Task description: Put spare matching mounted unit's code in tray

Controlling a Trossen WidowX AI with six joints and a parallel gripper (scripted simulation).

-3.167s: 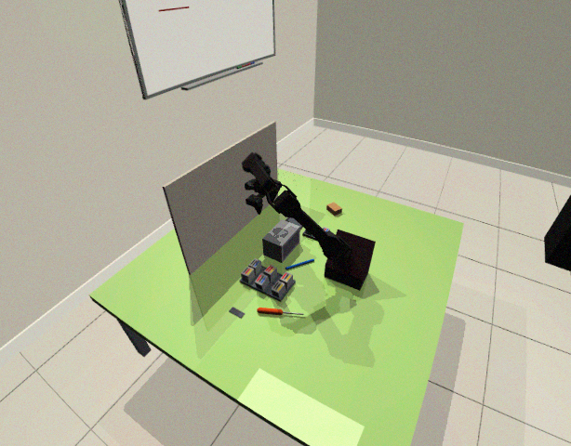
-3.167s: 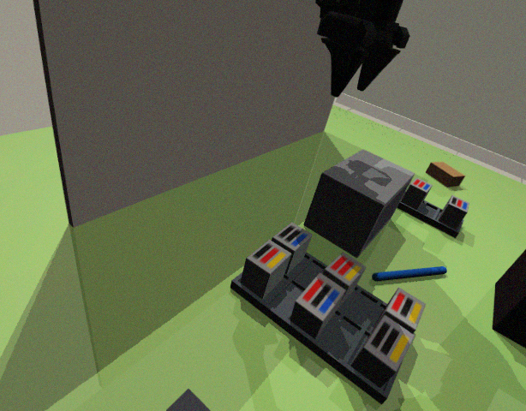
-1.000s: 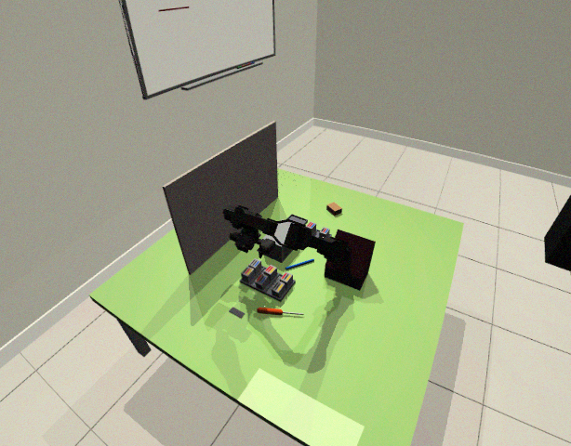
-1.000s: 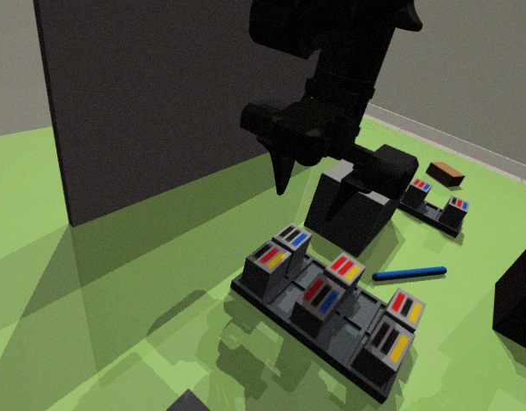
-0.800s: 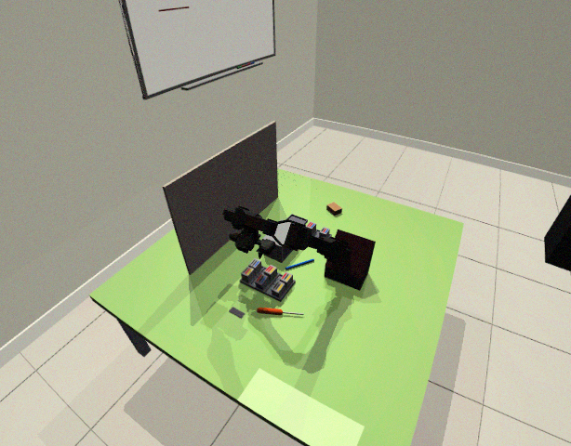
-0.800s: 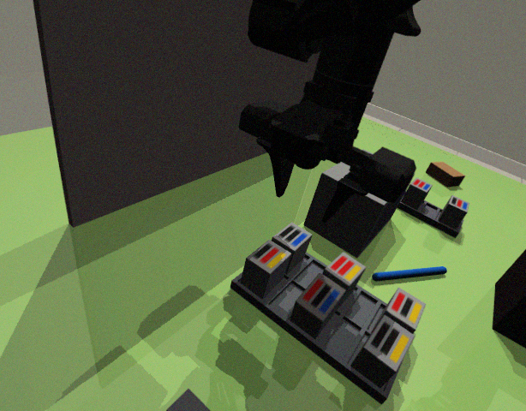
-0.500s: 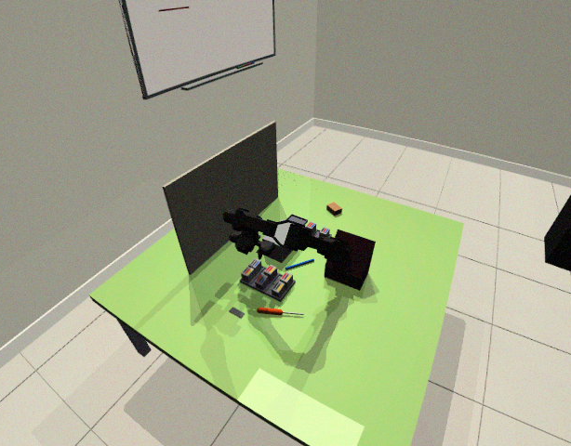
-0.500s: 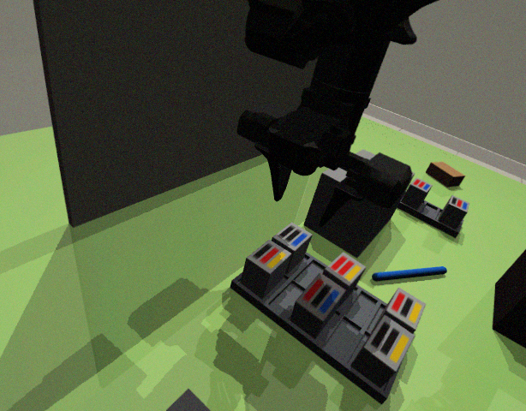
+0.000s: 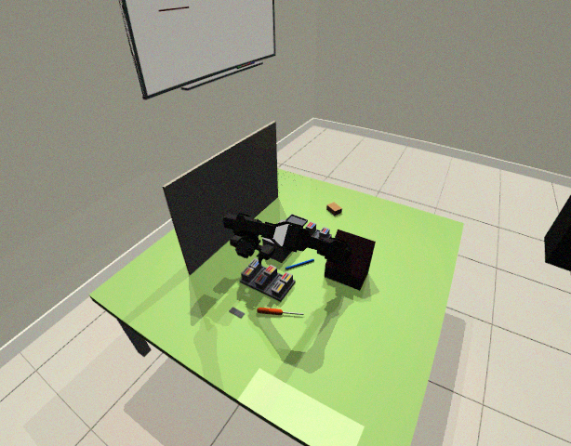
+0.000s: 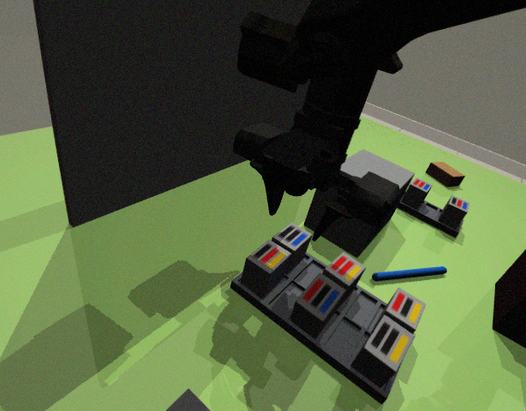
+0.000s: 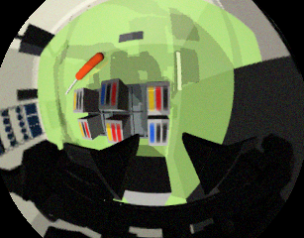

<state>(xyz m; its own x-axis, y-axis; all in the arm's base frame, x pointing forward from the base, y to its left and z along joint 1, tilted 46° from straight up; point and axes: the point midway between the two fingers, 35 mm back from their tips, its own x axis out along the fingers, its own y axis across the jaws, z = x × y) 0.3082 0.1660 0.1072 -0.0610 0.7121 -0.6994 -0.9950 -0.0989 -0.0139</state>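
My gripper [image 10: 294, 226] [image 11: 161, 137] is open and empty, just above the back left corner of the dark rack [image 10: 340, 338] [image 11: 138, 99]. Nearest its fingertips is the black-black-blue spare [image 10: 292, 237] [image 11: 157, 130]. Beside it stands the black-red-yellow spare [image 10: 267, 260] [image 11: 157, 99]. The rack also holds the red-red-yellow spare [image 10: 345, 270], the red-black-blue spare [image 10: 317, 296], the red-black-yellow spare [image 10: 404, 307] and the black-black-yellow spare [image 10: 389, 342]. The grey box [image 10: 361, 163] [image 11: 147, 198] is behind the gripper; no printed code shows on it. A dark-rimmed tray [image 9: 295, 220] lies beyond it.
A tall dark panel [image 9: 228, 196] [image 10: 165, 110] stands left of the arm. A smaller rack [image 10: 431, 212] with two spares is behind the grey box. A blue rod [image 9: 299, 264] [image 10: 409, 273], a screwdriver [image 9: 270, 311], a brown block [image 9: 334, 207] and a dark box [image 9: 351, 268] are on the table.
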